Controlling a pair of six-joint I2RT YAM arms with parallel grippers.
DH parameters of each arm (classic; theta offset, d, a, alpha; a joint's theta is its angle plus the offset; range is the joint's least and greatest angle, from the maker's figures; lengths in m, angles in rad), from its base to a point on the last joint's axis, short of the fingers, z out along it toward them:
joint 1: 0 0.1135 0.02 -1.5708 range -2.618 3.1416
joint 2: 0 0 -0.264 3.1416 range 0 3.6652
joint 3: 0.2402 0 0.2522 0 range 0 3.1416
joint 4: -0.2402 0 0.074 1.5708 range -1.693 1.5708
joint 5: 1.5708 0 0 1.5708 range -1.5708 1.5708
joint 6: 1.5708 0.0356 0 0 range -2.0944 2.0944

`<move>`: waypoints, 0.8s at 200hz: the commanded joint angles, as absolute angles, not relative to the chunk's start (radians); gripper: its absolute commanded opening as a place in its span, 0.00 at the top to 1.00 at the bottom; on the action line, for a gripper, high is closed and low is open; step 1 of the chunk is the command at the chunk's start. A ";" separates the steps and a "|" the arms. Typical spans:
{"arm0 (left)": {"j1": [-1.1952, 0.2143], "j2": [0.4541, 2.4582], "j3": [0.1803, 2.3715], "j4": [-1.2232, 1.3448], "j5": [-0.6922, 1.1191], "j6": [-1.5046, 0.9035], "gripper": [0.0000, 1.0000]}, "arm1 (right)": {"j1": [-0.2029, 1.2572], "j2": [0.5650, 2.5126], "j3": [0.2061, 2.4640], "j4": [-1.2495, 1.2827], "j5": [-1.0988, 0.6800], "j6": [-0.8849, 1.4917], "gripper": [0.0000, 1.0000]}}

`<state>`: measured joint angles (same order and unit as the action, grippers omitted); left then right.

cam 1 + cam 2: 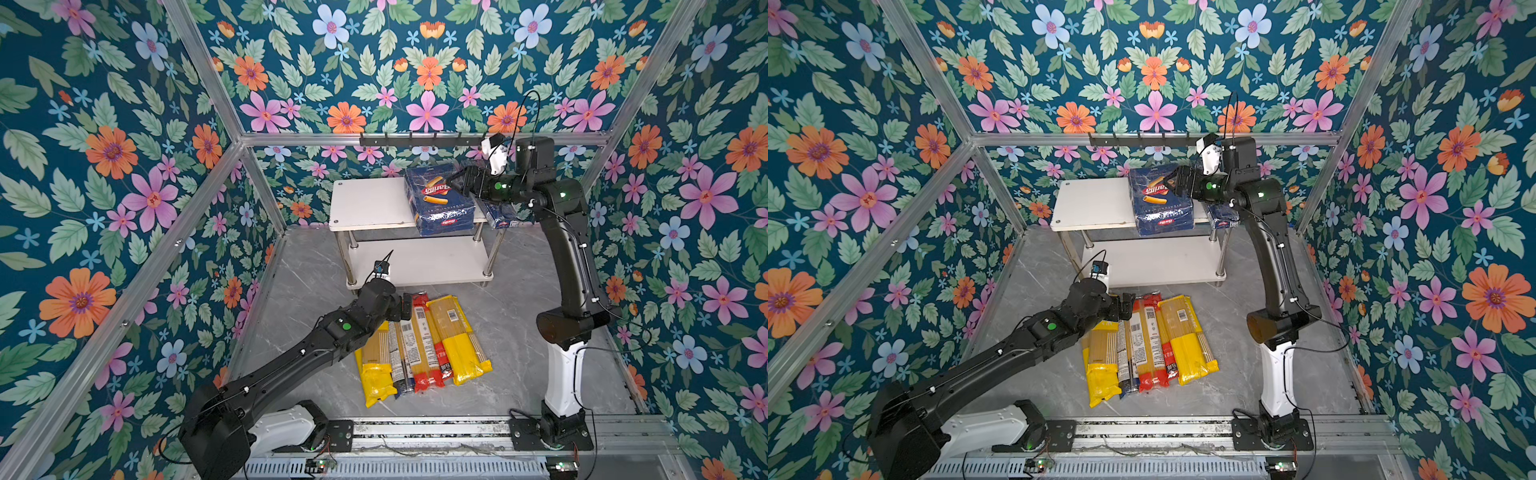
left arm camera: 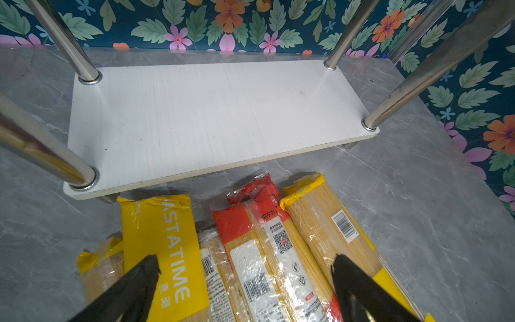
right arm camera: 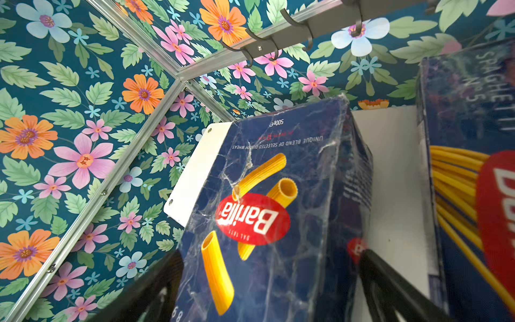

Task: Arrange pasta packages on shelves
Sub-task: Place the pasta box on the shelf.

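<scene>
The dark-blue Barilla rigatoni bag lies on the top board of the shelves, jutting over its front edge. My right gripper is open, one finger on each side of that bag. A blue Barilla spaghetti pack lies to its right. Yellow and red spaghetti bags lie side by side on the floor before the shelves. My left gripper hangs open over their far ends, holding nothing.
The lower board is bare between chrome posts. A black hook rail hangs on the back wall above the shelves. Flowered walls close in the grey marble floor on three sides.
</scene>
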<state>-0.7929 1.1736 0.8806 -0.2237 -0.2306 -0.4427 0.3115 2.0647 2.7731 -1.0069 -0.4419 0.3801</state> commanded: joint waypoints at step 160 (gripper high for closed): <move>-0.792 1.038 0.790 -0.272 -0.396 -0.523 0.00 | 0.424 1.247 1.666 -0.757 -0.203 0.300 0.01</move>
<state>-0.7925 1.0664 0.8150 -0.2676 -0.3656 -0.4957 0.3908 1.3212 1.7782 -0.8131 -0.2573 0.3035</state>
